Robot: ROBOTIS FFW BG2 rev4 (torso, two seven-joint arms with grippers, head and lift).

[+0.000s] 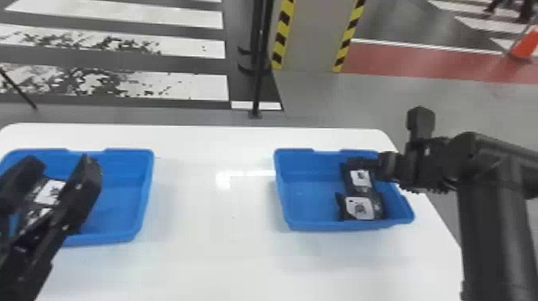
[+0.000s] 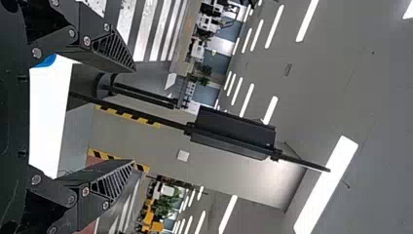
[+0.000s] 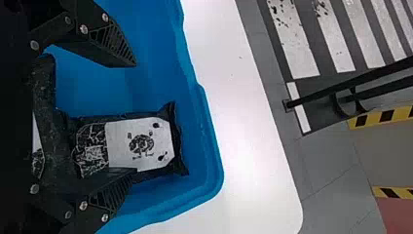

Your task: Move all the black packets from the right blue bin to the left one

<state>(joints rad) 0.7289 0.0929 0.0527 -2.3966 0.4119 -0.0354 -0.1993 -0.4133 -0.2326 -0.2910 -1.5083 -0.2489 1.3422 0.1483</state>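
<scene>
Left tool point(image 1: 60, 162), fingers apart, seems parked left of the right blue bin point(image 1: 340, 226); right tool point(image 3: 135, 117), also spread, overhangs black packets point(image 3: 139, 144), presumably for grasping.

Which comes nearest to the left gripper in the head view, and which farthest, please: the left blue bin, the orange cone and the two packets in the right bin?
Nearest to the left gripper first:
1. Left blue bin, right below it.
2. Far packet and near packet, across the table; too close to rank.
3. Orange cone, on the floor beyond.
</scene>
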